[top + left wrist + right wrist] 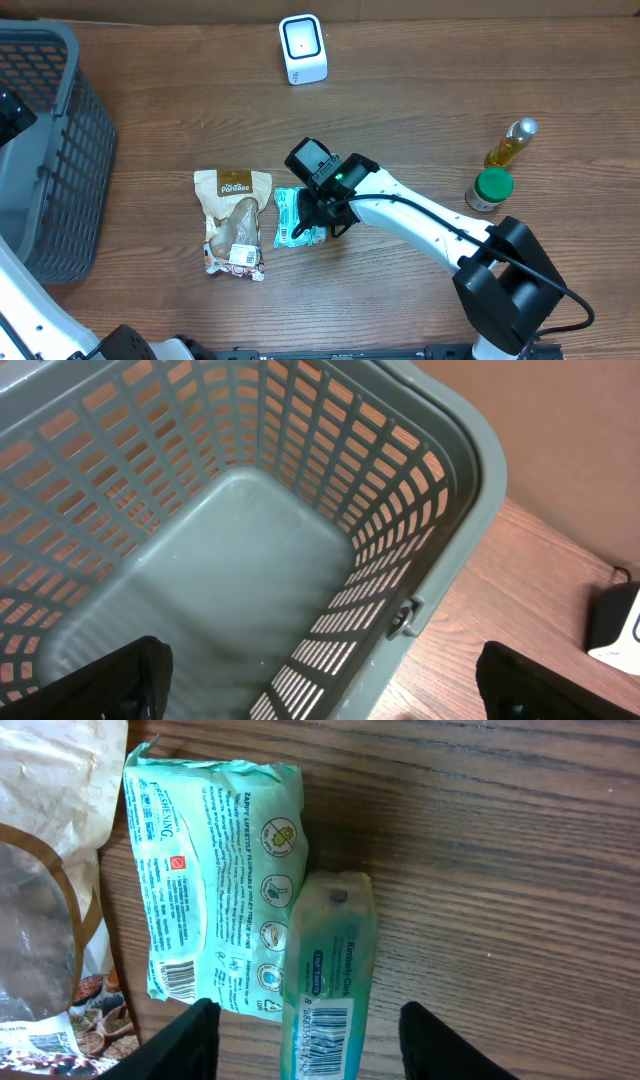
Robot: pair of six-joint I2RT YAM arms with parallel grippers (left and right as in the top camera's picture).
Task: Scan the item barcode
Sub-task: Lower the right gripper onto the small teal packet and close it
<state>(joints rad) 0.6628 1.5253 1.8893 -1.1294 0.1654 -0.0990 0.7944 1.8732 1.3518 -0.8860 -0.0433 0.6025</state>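
bench [420,80] is carrying everything. grey basket [92,160] is sitting at the far left edge, with the left gripper [325,685] hanging over its inside, spread fully wide and holding nothing. so the left arm is well away from the job.

brown snack pouch [233,222] is lying left of centre, and a wide mint-green pack [215,870] is lying just right of it. the task item is looking like the slim teal pack [330,950], which is touching the mint pack's right edge at mid bench.

key relation: the right gripper [312,1042] is sitting directly over the slim pack, one finger on each side of its width. it's part open with a visible gap on both sides, so it isn't gripping anything yet. the right arm is clearly the nearer one.

the pack's long axis is running straight out from the gripper, so the jaws are lining up across the short side. that's looking good for a pinch.

its barcode [327,1023] is facing up at the gripper end. the white scanner [302,48] is standing far centre, well apart, so i'm expecting a lift and a tilt toward it.
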